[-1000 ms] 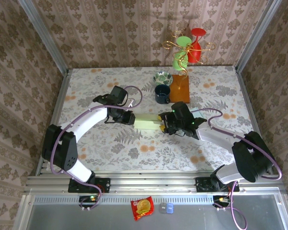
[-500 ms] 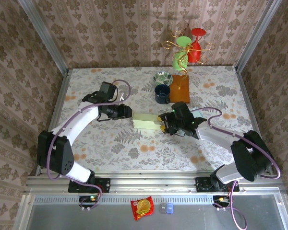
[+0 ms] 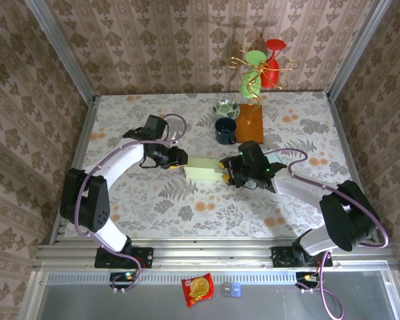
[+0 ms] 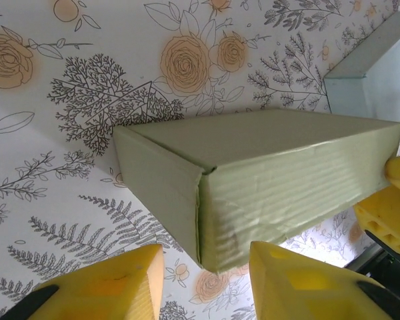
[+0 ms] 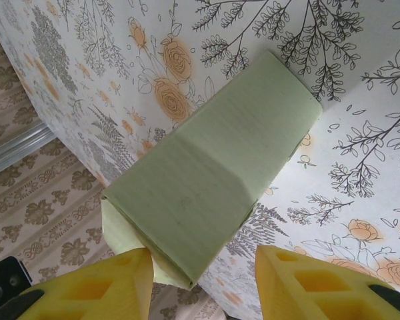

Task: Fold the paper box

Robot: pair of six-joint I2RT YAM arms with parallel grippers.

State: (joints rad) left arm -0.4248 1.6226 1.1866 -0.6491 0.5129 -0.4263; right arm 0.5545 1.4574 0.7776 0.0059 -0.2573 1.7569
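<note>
A pale green paper box (image 3: 203, 169) lies closed on the floral table between the two arms. My left gripper (image 3: 179, 160) stands open at its left end, and the box corner (image 4: 213, 220) sits just ahead of the yellow fingers (image 4: 300, 283), not gripped. My right gripper (image 3: 228, 175) is open at the box's right end. There the box (image 5: 213, 180) reaches down between the yellow fingers (image 5: 107, 287) with a gap on the right side.
A dark blue mug (image 3: 225, 130) and a patterned bowl (image 3: 226, 108) stand behind the box, next to an orange board (image 3: 249, 123) carrying a gold wire rack with green and red cups (image 3: 261, 67). Patterned walls enclose the table.
The left arm shifted a little and its gripper turned; its gripper is still close to the box's left end. The right arm and the box have stayed put.
</note>
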